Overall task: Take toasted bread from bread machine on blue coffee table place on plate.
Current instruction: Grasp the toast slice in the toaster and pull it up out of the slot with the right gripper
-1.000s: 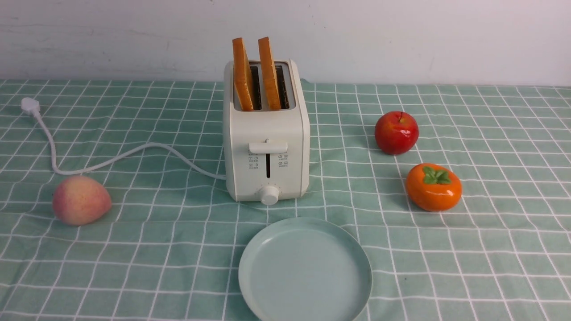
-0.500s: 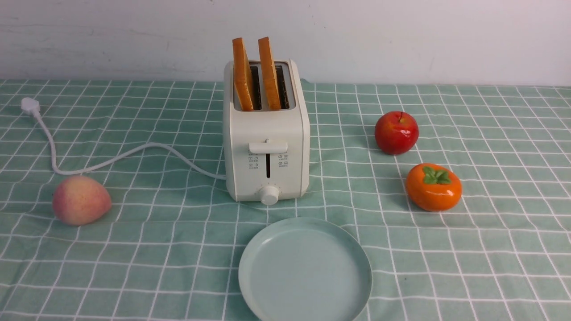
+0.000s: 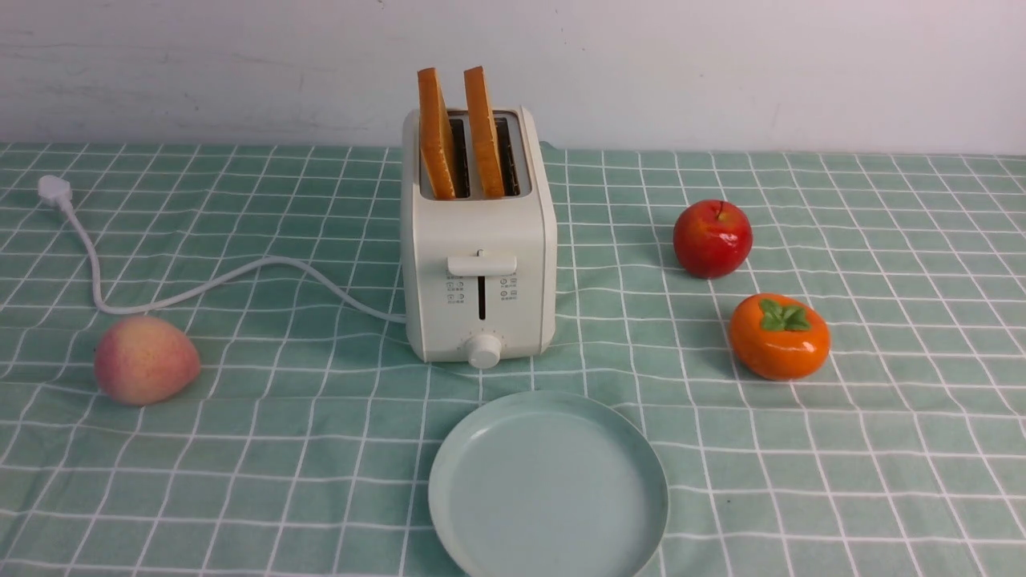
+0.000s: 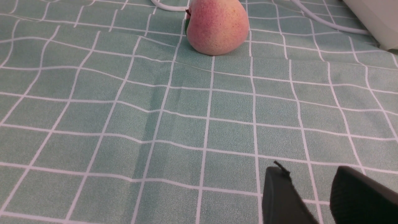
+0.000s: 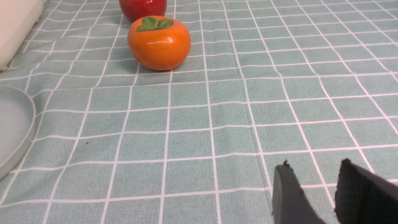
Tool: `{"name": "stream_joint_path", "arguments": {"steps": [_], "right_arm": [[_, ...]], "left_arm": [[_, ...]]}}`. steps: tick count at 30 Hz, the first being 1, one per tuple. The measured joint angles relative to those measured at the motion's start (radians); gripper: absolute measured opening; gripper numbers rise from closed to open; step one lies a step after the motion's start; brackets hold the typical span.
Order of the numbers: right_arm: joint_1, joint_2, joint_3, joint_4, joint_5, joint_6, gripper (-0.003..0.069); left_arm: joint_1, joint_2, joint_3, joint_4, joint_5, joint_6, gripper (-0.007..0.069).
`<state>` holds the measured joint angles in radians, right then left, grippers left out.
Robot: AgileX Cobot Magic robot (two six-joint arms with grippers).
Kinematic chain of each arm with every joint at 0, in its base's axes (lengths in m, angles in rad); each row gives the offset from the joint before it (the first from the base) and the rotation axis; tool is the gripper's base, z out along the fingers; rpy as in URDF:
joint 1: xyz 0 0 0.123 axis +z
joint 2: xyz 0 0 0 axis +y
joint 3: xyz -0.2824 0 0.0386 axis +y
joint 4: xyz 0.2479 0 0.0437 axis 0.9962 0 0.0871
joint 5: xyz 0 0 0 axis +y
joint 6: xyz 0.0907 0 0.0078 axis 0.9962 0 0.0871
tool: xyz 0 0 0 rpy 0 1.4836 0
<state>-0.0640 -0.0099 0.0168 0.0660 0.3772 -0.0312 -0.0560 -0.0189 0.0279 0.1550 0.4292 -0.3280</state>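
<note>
Meanwhile, persimmon (image 3: 779, 336) near red apple (image 3: 712, 239).

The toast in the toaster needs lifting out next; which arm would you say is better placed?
Left, narrowly, I judge: the nearer-left slice leans left in the toaster, and only the peach stands on that side.

Small printed markings with tiny icons stand on the front of the cream-white two-slot toaster (image 3: 481, 232), in columns on both sides of the lever's slot (image 3: 482, 298), but they are too small to read, and no other lettering can be made out.
</note>
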Motion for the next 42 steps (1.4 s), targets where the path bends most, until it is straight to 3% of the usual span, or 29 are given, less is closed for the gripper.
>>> {"name": "stream_joint_path", "arguments": {"steps": [32, 42], "right_arm": [[0.000, 0.000, 0.000, 0.000, 0.000, 0.000, 0.0240], [0.000, 0.000, 0.000, 0.000, 0.000, 0.000, 0.0240]], "left_arm": [[0.000, 0.000, 0.000, 0.000, 0.000, 0.000, 0.0238], [0.000, 0.000, 0.000, 0.061, 0.002, 0.000, 0.0238]]}}
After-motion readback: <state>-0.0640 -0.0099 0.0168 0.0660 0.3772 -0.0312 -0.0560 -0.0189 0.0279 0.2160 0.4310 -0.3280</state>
